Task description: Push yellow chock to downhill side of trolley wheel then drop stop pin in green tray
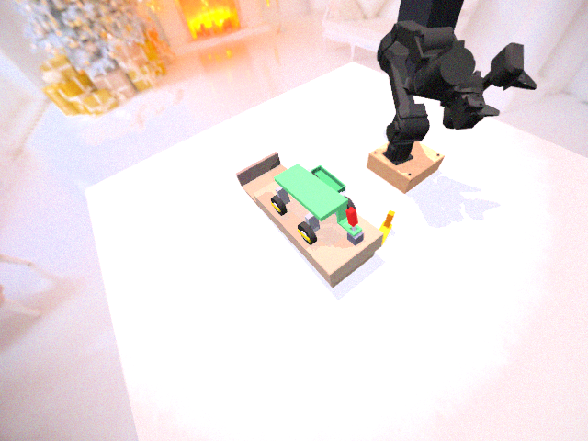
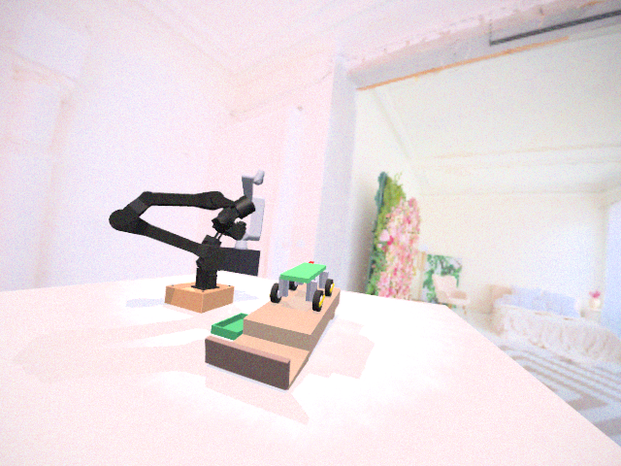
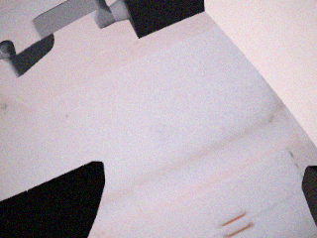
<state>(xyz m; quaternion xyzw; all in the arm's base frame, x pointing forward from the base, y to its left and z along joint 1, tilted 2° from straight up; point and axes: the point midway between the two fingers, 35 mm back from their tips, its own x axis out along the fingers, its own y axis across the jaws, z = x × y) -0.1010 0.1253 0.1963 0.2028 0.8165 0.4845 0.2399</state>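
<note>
The green-topped trolley (image 1: pixel 310 190) (image 2: pixel 303 272) stands on the wooden ramp (image 1: pixel 328 254) (image 2: pixel 280 316). The red-headed stop pin (image 1: pixel 352 217) (image 2: pixel 311 262) is upright at its uphill end; only its top shows in the exterior view. The yellow chock (image 1: pixel 385 232) with its orange handle is beside the ramp's uphill corner, off the ramp; its base is mostly hidden, and it is not seen in the exterior view. The green tray (image 1: pixel 343 187) (image 2: pixel 225 333) is beside the ramp on the arm's side. My gripper (image 1: pixel 513 97) (image 3: pixel 206 176) is open and empty, high up and away from the trolley.
The arm's wooden base block (image 1: pixel 387 174) (image 2: pixel 185 301) stands across the tray from the ramp. A brown end board (image 1: pixel 259 169) (image 2: pixel 245 361) closes the ramp's downhill end. A table edge crosses the right of the wrist view.
</note>
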